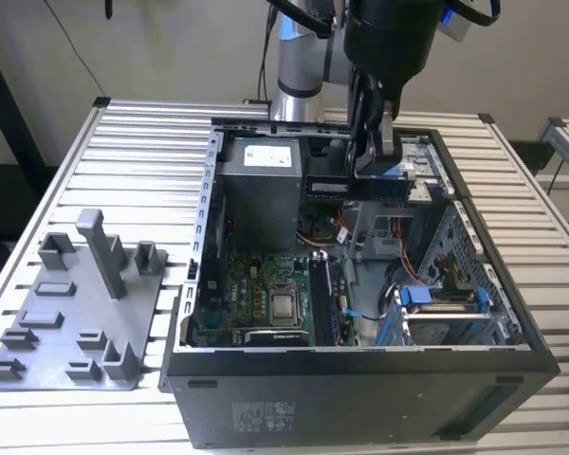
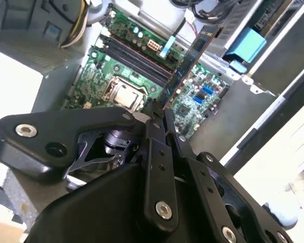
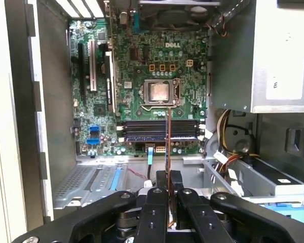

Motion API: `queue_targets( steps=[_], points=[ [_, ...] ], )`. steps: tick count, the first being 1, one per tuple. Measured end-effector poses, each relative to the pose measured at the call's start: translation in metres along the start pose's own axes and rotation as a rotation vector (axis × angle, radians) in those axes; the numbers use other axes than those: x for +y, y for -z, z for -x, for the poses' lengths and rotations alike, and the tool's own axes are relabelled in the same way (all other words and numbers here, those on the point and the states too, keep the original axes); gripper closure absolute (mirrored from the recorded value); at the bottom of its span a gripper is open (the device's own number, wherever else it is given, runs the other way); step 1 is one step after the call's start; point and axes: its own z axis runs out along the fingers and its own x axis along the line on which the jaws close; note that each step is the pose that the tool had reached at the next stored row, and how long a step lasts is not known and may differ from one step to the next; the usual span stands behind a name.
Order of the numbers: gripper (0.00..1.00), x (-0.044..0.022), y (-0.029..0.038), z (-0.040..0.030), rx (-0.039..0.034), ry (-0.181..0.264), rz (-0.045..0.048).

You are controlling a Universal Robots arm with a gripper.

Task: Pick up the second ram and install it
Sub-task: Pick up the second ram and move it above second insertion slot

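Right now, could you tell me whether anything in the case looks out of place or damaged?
Nothing looks damaged or askew. The ram is clamped in the gripper above the motherboard, not in a slot. The processor sits bare, no cooler over it.

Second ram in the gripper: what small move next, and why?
Probably turn the wrist until the second ram runs along the memory slots. The gripper holds it above the open case, and in both wrist views it lies across those slots.
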Motion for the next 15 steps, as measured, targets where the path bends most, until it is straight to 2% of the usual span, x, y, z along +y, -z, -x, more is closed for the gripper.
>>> queue_targets(
  steps=[5,8,12,15],
  points=[
    [0.86,0.0009,-0.0022,0.0225,0.0001,0.000,0.0049],
    [0.86,0.0014,-0.0037,0.0352,0.0005,-0.001,0.0132],
    [0.86,0.0018,-0.0051,0.0476,0.0010,-0.001,0.0266],
    [0.86,0.0019,-0.0054,0.0511,0.0013,-0.002,0.0310]
  ],
)
